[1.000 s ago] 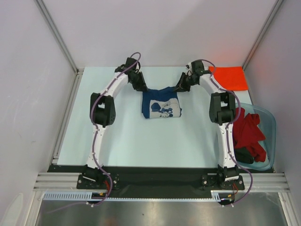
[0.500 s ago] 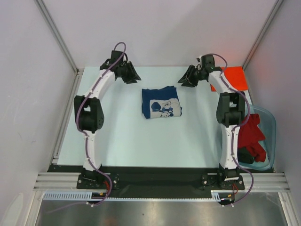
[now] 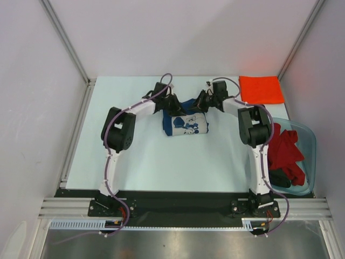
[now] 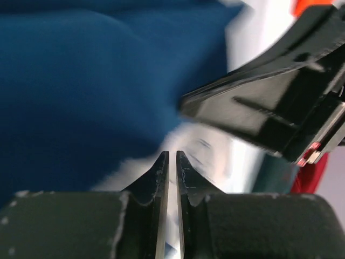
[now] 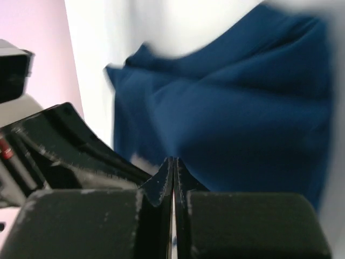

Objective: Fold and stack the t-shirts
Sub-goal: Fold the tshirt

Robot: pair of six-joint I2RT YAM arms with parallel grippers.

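A folded navy t-shirt (image 3: 186,125) with a white graphic lies at the table's middle back. My left gripper (image 3: 172,106) and right gripper (image 3: 200,103) meet over its far edge, close to each other. In the left wrist view the left gripper (image 4: 171,154) has its jaws almost together, a thin slit between them, over navy cloth (image 4: 81,81). The right gripper (image 5: 173,159) is shut, its tips against navy cloth (image 5: 242,108). No cloth shows between either pair of jaws. An orange t-shirt (image 3: 261,89) lies flat at the back right.
A clear bluish tub (image 3: 307,141) stands at the right edge, holding red t-shirts (image 3: 285,154) and a dark one (image 3: 280,179). Aluminium rails (image 3: 75,129) and white walls bound the table on the left and right.
Both grippers moved a little way off the navy t-shirt. They have now come back to its far edge and shut.
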